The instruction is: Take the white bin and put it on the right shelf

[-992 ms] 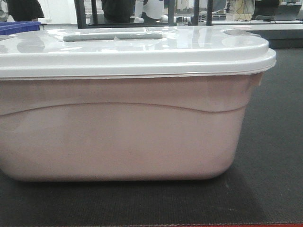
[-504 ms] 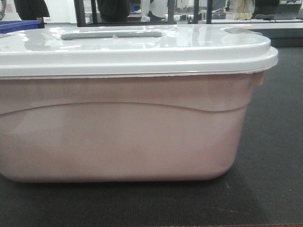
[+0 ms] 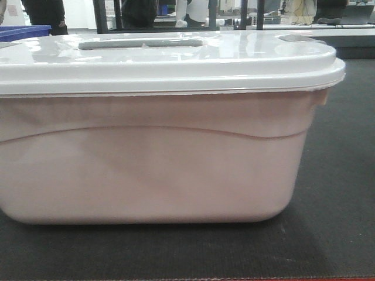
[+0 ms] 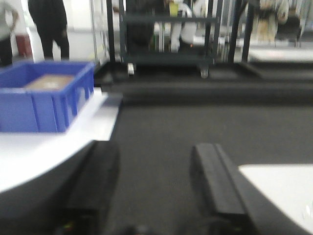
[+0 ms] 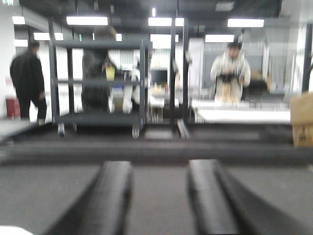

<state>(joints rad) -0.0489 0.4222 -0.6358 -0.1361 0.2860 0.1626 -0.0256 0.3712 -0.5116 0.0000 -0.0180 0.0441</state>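
Your left fingers point(image 4: 215, 191) are two black bars standing well apart, with nothing between them but the dark textured mat of the table point(image 4: 161, 132). Your right fingers point(image 5: 205, 200) are spread the same way, and only bare mat shows in the gap. Neither pair touches anything.

In the left wrist view, a flat, straight-edged white surface point(image 4: 34, 156) lies just outside the left bar and a flat white patch point(image 4: 281, 191) just outside the right one. The view is too blurred to tell whether either belongs to the bin. Further back on the left sits a blue open plastic crate point(image 4: 46, 100) with something brown inside. Behind it stands a dark wheeled cart point(image 4: 166, 39).

In the right wrist view you look across the mat at a grey multi-tier wheeled rack point(image 5: 98, 83). A person in black point(image 5: 28, 81) stands to its left and a person in a light jacket point(image 5: 230, 73) to its right. A brown cardboard box point(image 5: 302, 117) shows at the right edge.

In the front view, the large translucent pinkish-white plastic bin point(image 3: 152, 175) rests upright on the table, close enough to fill most of the picture. Its glossy white lid point(image 3: 246, 58) is seated on top, with the grey recessed handle point(image 3: 140, 43) at about the lid's middle.
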